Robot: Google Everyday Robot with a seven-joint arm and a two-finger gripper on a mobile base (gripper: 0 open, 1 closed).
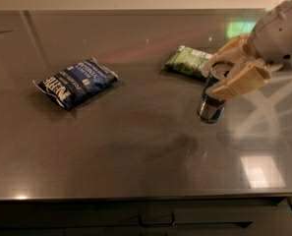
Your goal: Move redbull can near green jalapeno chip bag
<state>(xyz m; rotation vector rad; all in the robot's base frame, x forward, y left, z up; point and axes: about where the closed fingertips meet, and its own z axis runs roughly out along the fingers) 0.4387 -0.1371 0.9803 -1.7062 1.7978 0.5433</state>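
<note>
— Where's the can?
— The can (210, 107) is upright at the right of the table (135, 151), near the green bag (187, 61) but not touching it.
— And the gripper?
— The gripper (220, 77) grips the can's top on both sides. The blue bag (76, 81) lies well to the left.

Gripper (226, 76) noted near the right edge of the bench (135, 166), closed around the redbull can (212, 102). Green jalapeno chip bag (186, 62) lies just beside, toward the back edge. Dark blue bag (76, 81) obstructs mid-left. Front strip is unobstructed.
</note>
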